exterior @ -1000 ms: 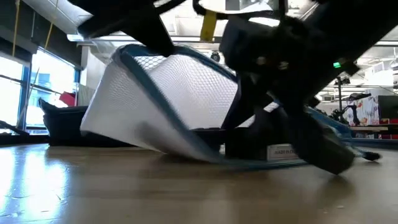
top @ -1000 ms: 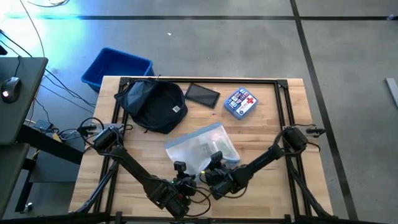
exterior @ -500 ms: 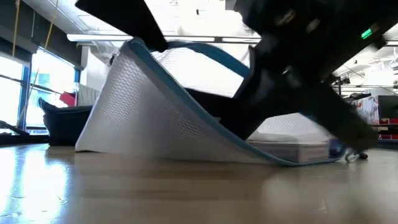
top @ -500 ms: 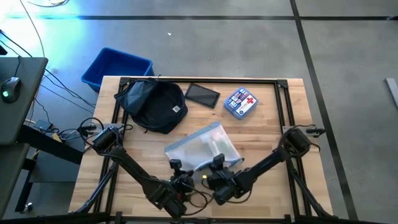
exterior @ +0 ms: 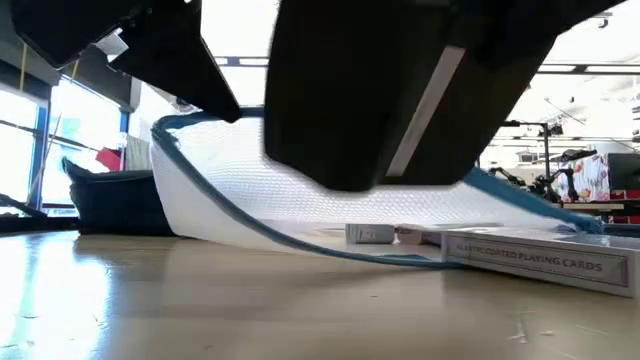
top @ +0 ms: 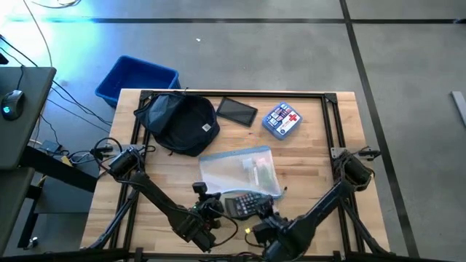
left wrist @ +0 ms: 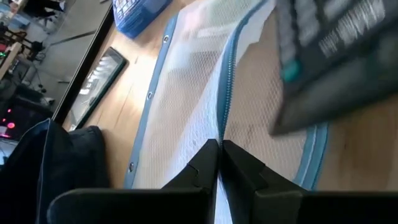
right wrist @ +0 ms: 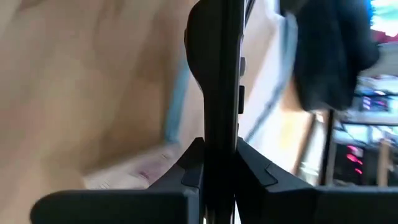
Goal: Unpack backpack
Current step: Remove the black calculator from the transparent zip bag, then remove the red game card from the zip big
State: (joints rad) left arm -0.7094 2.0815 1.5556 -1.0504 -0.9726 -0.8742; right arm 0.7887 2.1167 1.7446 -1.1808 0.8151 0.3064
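Both pairs of jaws are clenched: the left gripper (top: 198, 191) pinches the near corner of the mesh pouch (top: 237, 172) by its blue zipper edge, and the right gripper (top: 256, 212) grips a flat dark device with keys, probably a calculator (top: 242, 204), which hangs just outside the near edge of the pouch. From the low view the pouch is lifted on the left side and its mouth stands open, while a box of playing cards (exterior: 535, 263) lies flat on the table (top: 313, 156) at the mouth, whether inside or just outside I cannot tell. Through the mesh, the high view shows some pale small things inside, too unclear to name. The backpack (top: 178, 122) sits at the far left part of the table, slumped and well apart from both grippers; whether something remains inside it is hidden. A dark tablet (top: 237, 110) and a small first-aid pouch (top: 281, 119) lie beside it along the far edge. I judge the backpack mostly unpacked, and the work now is emptying the mesh pouch. The blue bin (top: 135, 78) stands on the floor beyond the table corner, and it looks empty.
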